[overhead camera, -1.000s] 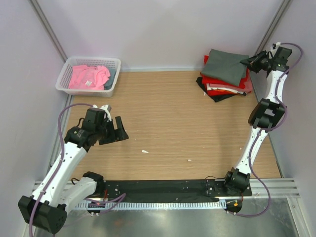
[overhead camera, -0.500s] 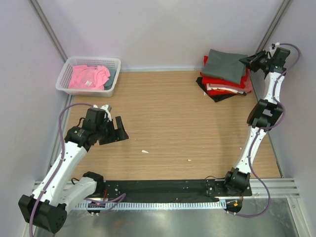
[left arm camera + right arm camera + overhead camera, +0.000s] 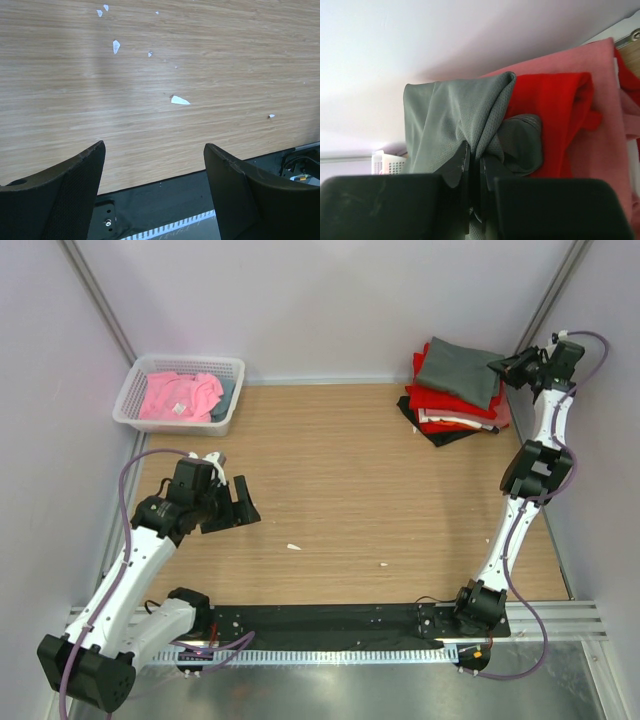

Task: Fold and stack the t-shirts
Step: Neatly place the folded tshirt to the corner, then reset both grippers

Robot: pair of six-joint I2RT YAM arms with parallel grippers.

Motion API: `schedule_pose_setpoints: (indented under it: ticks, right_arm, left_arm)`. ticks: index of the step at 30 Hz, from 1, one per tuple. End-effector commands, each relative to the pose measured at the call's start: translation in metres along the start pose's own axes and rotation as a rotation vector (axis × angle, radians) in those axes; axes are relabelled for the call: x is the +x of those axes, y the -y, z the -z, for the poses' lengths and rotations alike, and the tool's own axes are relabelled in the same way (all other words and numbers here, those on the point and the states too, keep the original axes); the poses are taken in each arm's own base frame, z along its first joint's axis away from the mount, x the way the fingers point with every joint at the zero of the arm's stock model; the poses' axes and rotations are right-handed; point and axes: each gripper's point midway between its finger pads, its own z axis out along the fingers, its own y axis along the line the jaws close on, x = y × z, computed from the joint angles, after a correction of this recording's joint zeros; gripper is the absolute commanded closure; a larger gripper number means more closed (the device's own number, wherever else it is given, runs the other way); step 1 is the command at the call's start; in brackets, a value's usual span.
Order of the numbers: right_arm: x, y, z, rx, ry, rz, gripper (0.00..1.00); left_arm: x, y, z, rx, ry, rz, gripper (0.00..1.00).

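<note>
Right fingers [image 3: 471,172] clamp the grey shirt [image 3: 458,370] by its edge, laying it atop the far-right stack [image 3: 447,403], left fingers [image 3: 240,504] apart over the surface [image 3: 380,490]; next, I reckon, release and retreat without dragging it.

grey shirt [image 3: 458,370], red shirt [image 3: 440,400], pink shirt [image 3: 178,395], white latticed basket [image 3: 226,418], wood-grain table [image 3: 380,480]

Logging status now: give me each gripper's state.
Left gripper: open, holding nothing.
Right gripper: shut on the dark grey t-shirt.
</note>
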Motion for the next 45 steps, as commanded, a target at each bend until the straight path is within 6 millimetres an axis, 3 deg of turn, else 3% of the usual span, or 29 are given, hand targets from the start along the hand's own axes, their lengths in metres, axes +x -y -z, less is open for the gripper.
schedule_pose_setpoints:
  ticks: [1,2,6,8,9,11,12,15,16,17,19,22,25,28,29,30,31,32,33,34,35,36,37,38,39,40,42,43,45]
  right_arm:
    - [-0.025,0.021,0.006,0.043,0.089,0.016,0.89]
    - [-0.025,0.019,0.007,0.041,0.091,0.013,0.85]
    - [-0.029,0.006,0.014,0.022,0.103,0.012,0.37]
    - [-0.03,0.002,0.019,0.031,0.11,0.014,0.22]
    - [-0.036,-0.012,0.027,0.027,0.126,0.033,0.18]
    - [-0.036,-0.013,0.033,0.053,0.132,0.034,0.12]
    - [-0.044,-0.029,0.046,0.05,0.156,0.061,0.07]
    - [-0.045,-0.024,0.062,0.096,0.183,0.039,0.0]
    - [-0.057,-0.037,0.08,0.099,0.227,0.052,0.0]
    - [-0.053,-0.029,0.083,0.114,0.23,0.033,0.0]
    - [-0.064,-0.041,0.106,0.12,0.275,0.028,0.0]
    - [-0.065,-0.037,0.124,0.176,0.305,0.007,0.0]
    - [-0.062,-0.042,0.147,0.232,0.327,-0.01,0.0]
    - [-0.045,-0.062,0.17,0.226,0.32,-0.007,0.0]
    - [-0.025,-0.055,0.169,0.237,0.289,-0.035,0.0]
    - [-0.019,-0.082,0.183,0.199,0.299,-0.005,0.0]
    - [-0.008,-0.091,0.185,0.172,0.287,0.006,0.0]
    - [0.02,-0.079,0.183,0.192,0.244,-0.021,0.0]
    - [0.035,-0.116,0.194,0.138,0.248,0.029,0.0]
    - [0.065,-0.105,0.19,0.157,0.211,0.011,0.0]
    - [0.083,-0.119,0.191,0.128,0.199,0.026,0.0]
    - [0.099,-0.147,0.202,0.073,0.205,0.066,0.0]
    - [0.14,-0.178,0.193,0.003,0.139,0.094,0.0]
    - [0.171,-0.174,0.185,-0.006,0.119,0.1,0.0]
    - [0.196,-0.189,0.185,-0.056,0.093,0.124,0.0]
    - [0.253,-0.224,0.187,-0.169,0.016,0.183,0.0]
    - [0.294,-0.234,0.189,-0.173,-0.007,0.203,0.0]
    - [0.336,-0.243,0.195,-0.223,-0.074,0.23,0.0]
    - [0.367,-0.237,0.197,-0.212,-0.099,0.238,0.0]
  left_arm:
    - [-0.007,0.005,0.0,0.024,0.031,-0.009,0.2]
    - [-0.008,0.005,0.0,0.024,0.034,-0.008,0.2]
    - [-0.007,0.006,0.001,0.031,0.034,-0.011,0.2]
    - [-0.008,0.007,0.003,0.037,0.045,-0.012,0.2]
    - [-0.009,0.008,0.004,0.041,0.049,-0.014,0.2]
    - [-0.009,0.008,0.007,0.047,0.061,-0.016,0.2]
    - [-0.01,0.009,0.008,0.052,0.066,-0.016,0.2]
    - [-0.012,0.005,0.009,0.03,0.085,-0.011,0.2]
    - [-0.012,0.005,0.009,0.026,0.084,-0.008,0.2]
    - [-0.013,0.004,0.009,0.024,0.088,-0.008,0.2]
    - [-0.012,0.005,0.011,0.027,0.091,-0.008,0.2]
    - [-0.014,0.006,0.015,0.035,0.111,-0.01,0.2]
    - [-0.015,0.006,0.017,0.038,0.124,-0.011,0.2]
    - [-0.016,0.006,0.019,0.04,0.137,-0.012,0.2]
    - [-0.017,0.006,0.02,0.04,0.142,-0.012,0.19]
    - [-0.017,0.006,0.02,0.039,0.144,-0.01,0.2]
    - [-0.018,0.007,0.021,0.043,0.151,-0.012,0.19]
    - [-0.017,0.006,0.022,0.041,0.154,-0.011,0.19]
    - [-0.018,0.005,0.023,0.037,0.159,-0.011,0.19]
    - [-0.019,0.006,0.023,0.038,0.165,-0.011,0.19]
    - [-0.019,0.005,0.024,0.036,0.169,-0.009,0.18]
    - [-0.019,0.004,0.023,0.031,0.166,-0.006,0.17]
    - [-0.02,0.004,0.023,0.026,0.173,-0.004,0.16]
    - [-0.019,0.002,0.021,0.016,0.16,-0.001,0.16]
    - [-0.018,0.001,0.02,0.011,0.152,0.002,0.15]
    - [-0.022,0.002,0.022,0.005,0.16,0.001,0.14]
    - [-0.023,0.0,0.023,-0.015,0.144,-0.01,0.14]
    - [-0.031,-0.001,0.028,-0.034,0.17,-0.017,0.14]
    - [-0.037,-0.004,0.035,-0.063,0.189,-0.038,0.13]
